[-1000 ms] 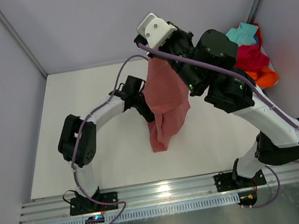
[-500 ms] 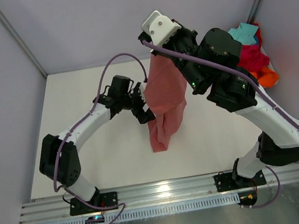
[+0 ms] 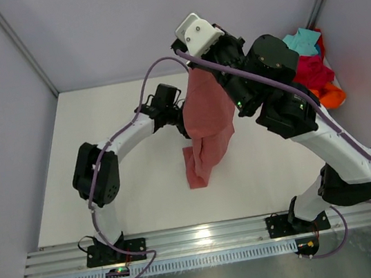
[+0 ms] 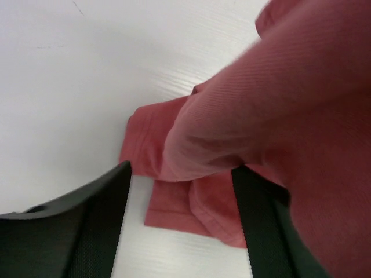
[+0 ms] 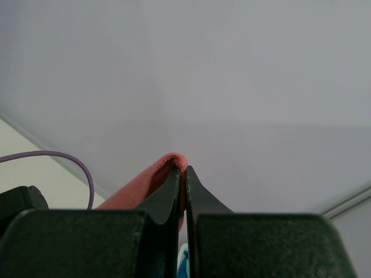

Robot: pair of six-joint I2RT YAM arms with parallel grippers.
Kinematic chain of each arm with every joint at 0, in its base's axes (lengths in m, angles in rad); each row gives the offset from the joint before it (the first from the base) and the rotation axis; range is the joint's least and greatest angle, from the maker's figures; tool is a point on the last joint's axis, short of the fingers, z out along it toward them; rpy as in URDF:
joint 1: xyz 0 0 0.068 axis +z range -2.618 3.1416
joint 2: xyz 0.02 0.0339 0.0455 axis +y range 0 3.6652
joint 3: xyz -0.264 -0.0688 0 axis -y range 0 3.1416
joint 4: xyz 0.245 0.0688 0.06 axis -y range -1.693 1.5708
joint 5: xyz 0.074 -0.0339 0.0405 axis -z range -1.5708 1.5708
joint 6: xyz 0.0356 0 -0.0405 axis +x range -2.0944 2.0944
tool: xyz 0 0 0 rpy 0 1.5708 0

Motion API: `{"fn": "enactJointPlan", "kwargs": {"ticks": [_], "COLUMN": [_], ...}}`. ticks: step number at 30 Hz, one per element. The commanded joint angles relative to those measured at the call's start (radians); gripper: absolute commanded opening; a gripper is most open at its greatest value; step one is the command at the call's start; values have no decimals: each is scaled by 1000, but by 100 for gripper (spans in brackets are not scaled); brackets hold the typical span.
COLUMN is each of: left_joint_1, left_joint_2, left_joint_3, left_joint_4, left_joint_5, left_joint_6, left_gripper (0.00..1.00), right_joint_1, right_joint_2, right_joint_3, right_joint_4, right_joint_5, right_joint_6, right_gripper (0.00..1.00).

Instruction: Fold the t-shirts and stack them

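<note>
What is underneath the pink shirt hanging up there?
Only the white table shows, with the lower end of the pink shirt lying crumpled on it. The patch beneath that crumpled cloth is covered and cannot be seen.

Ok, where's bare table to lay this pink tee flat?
Bare table lies left of the hanging salmon-pink tee, around the left arm, and along the near rail in front of it. Crowded: the far right corner, with the piled tees.
</note>
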Motion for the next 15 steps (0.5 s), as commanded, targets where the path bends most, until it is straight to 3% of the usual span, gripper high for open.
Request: {"fn": "enactJointPlan", "kwargs": {"ticks": [1, 2, 6, 9, 15], "left_joint_1": [-24, -36, 30, 108, 333], "left_joint_2": [77, 85, 77, 42, -167], "left_joint_3": [121, 142, 226, 315, 282], "left_joint_4": [-7, -24, 48, -43, -54], "left_joint_5": [36, 6, -39, -150, -171], "left_joint_6": [-42, -47, -267, -262, -283], "left_gripper": [22, 0, 0, 0, 0], "right_joint_1": [-9, -11, -28, -49, -91], "right_joint_2": [-28, -29, -34, -37, -63], "right_joint_3": [9, 7, -22, -39, -95], "right_joint_4": [62, 62, 85, 94, 99], "right_joint_5": [12, 13, 24, 26, 16], "right_joint_6": [-9, -8, -8, -6, 8], "right_gripper": [3, 3, 3, 3, 3]}}
